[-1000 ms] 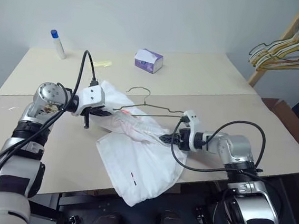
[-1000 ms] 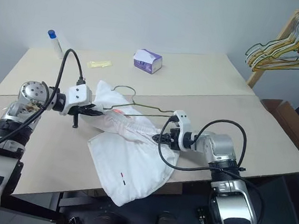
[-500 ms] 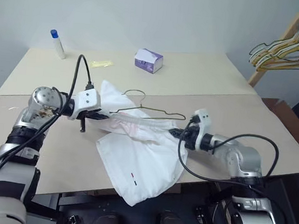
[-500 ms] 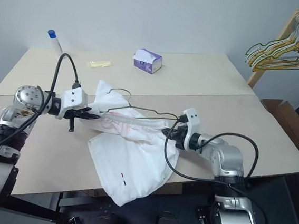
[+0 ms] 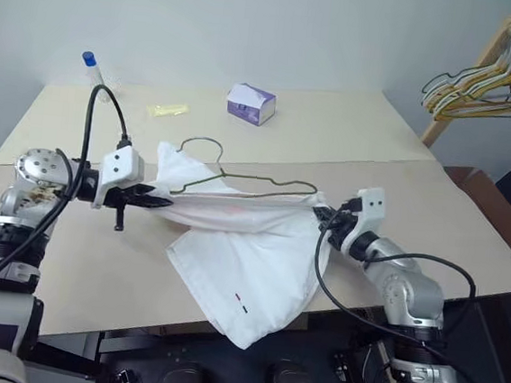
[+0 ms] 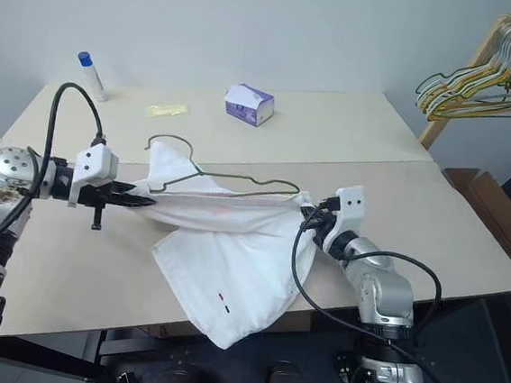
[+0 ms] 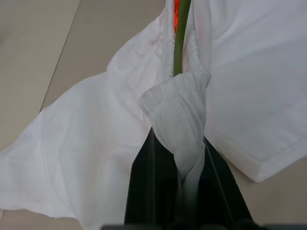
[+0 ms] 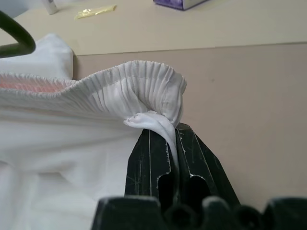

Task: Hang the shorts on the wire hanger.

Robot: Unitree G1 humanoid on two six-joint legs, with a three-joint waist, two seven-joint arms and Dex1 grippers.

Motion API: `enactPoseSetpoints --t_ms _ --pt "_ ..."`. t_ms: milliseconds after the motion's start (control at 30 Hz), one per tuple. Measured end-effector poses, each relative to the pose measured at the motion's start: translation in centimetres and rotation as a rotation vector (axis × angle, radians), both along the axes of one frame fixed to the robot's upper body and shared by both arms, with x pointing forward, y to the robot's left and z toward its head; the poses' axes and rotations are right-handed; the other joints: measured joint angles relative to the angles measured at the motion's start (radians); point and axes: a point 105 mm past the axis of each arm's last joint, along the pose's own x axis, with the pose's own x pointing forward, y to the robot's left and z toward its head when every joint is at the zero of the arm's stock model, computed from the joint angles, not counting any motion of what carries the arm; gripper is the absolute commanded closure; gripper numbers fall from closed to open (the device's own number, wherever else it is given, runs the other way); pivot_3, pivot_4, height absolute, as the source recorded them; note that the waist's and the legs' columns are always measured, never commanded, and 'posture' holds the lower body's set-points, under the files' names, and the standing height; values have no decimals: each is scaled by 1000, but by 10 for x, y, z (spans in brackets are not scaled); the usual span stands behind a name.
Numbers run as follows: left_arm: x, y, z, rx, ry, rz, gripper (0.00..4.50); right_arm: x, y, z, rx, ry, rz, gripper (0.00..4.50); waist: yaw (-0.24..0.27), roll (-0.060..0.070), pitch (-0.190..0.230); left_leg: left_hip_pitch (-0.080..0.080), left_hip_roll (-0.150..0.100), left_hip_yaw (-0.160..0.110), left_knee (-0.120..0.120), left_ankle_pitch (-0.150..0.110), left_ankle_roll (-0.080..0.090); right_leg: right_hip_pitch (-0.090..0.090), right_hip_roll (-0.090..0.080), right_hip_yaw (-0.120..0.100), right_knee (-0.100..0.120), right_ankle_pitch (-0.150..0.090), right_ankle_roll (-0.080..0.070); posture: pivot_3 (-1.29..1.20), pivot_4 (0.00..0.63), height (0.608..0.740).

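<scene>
Now the white soft cloth shorts [image 5: 241, 244] are hanging stretched by the elastic waistband between both grippers, the loose legs draping down onto the beige table [image 5: 350, 146]. The thin olive-gold wire hanger [image 5: 238, 183] is running along the taut waistband. The left gripper [image 7: 184, 179] is clamping one bunched waistband end between its black fingers [image 7: 148, 187], the green wire emerging just beyond the fingertips. The right gripper [image 8: 175, 153] is pinching the other end, ribbed elastic folding over its fingertips.
</scene>
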Motion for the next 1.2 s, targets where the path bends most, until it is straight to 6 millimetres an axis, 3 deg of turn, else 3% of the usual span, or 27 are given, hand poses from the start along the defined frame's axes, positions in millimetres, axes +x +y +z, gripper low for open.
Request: enactPoseSetpoints --t_ms 233,733,1000,1200 --pt "-2 0 -2 12 6 13 4500 0 -4 6 -16 -125 -29 4484 1 0 0 0 0 0 0 0 0 0 0 0 0 0 0 14 23 740" --pt "4 -1 -11 171 -24 0 4500 1 -4 9 -5 -148 -35 4484 1 1 0 1 0 0 0 -1 1 0 0 0 0 0 0 0 25 740" --pt "20 0 -2 217 -65 42 4500 -9 -1 42 -8 -314 -35 4484 2 1 1 1 0 0 0 -1 1 0 0 0 -1 0 0 -33 26 740" --pt "22 -4 -5 218 -52 23 4500 -21 -5 40 -5 -357 -48 4484 -2 1 1 1 0 1 0 -1 2 0 0 1 -2 0 0 -46 33 740"
